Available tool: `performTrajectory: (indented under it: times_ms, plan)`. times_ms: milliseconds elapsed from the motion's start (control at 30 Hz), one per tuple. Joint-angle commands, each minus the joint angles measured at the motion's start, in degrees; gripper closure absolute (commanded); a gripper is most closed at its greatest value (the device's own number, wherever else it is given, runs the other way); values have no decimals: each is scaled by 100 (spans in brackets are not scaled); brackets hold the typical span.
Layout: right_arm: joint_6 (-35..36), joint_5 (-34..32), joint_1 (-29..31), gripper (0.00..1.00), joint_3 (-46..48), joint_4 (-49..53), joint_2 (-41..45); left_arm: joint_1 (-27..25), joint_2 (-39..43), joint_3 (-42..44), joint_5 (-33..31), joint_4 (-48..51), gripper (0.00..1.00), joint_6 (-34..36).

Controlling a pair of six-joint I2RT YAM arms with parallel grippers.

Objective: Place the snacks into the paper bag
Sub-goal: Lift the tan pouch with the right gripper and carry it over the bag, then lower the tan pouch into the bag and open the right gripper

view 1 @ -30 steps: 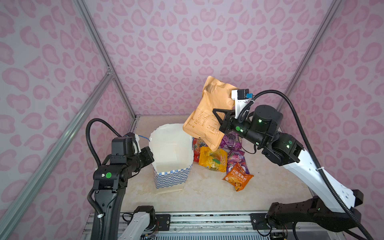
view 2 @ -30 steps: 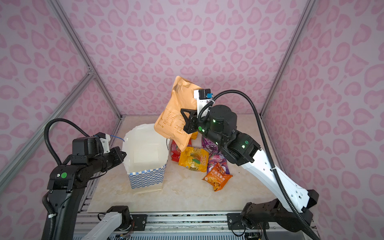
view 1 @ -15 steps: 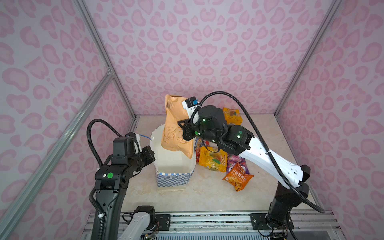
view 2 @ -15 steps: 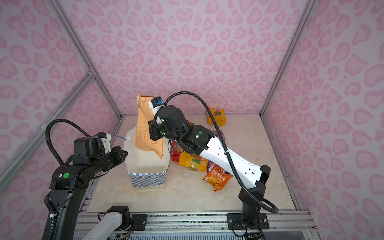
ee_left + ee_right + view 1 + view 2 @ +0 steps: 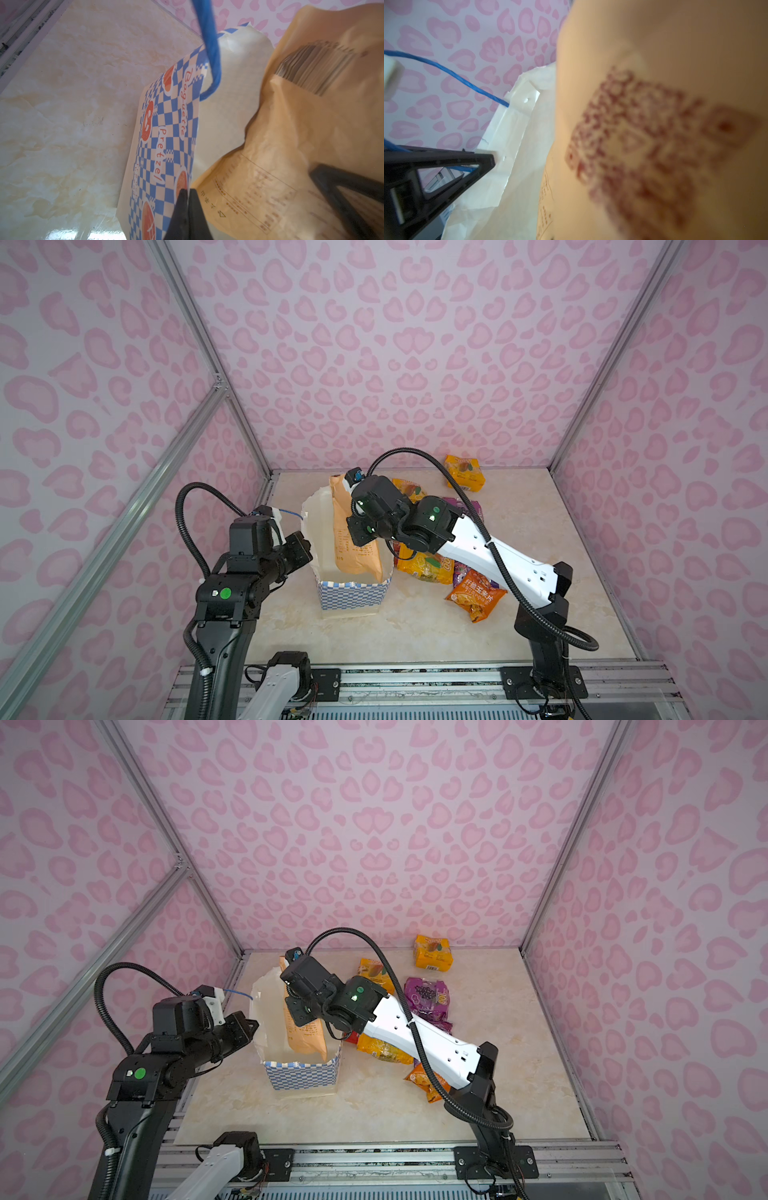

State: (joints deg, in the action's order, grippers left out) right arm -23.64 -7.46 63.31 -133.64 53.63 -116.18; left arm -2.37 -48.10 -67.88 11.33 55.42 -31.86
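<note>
The paper bag (image 5: 352, 598) (image 5: 301, 1077) stands open at the table's left. My left gripper (image 5: 306, 542) (image 5: 188, 194) is shut on its left rim, just under the blue cord handle (image 5: 212, 52). My right gripper (image 5: 362, 536) (image 5: 302, 1014) reaches across and is shut on the tan kraft pouch (image 5: 357, 560) (image 5: 291, 145). The pouch stands upright, its lower half inside the bag's mouth. It fills the right wrist view (image 5: 654, 104) and hides that gripper's jaws. Other snacks lie to the right: a yellow packet (image 5: 424, 568), an orange chips bag (image 5: 476, 597) and a purple pouch (image 5: 428, 996).
One yellow-orange packet (image 5: 464, 472) lies alone near the back wall, another (image 5: 372, 969) behind the right arm. Pink patterned walls with metal posts close in three sides. The right arm stretches low over the snack pile. A metal rail (image 5: 415, 680) runs along the front edge.
The right arm has swung the kraft pouch from high on the right, leftward and down into the bag's mouth. The left gripper has kept its hold on the rim.
</note>
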Motion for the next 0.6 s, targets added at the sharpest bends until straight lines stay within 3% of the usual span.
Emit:
performTrajectory:
  times_ms: [0,367,467,567]
  plan:
    - [-216,70,-2,100,-119,445,-200,-41,26,79,-25,-285,97,-39]
    - [-510,333,3,100,67,420,-470,-184,34,346,-134,-513,97,-84]
    - [-522,368,-2,90,-1,400,-552,-213,19,336,-183,-524,97,-75]
    - [-512,418,-3,73,-108,395,-607,-234,18,336,-201,-523,97,-63]
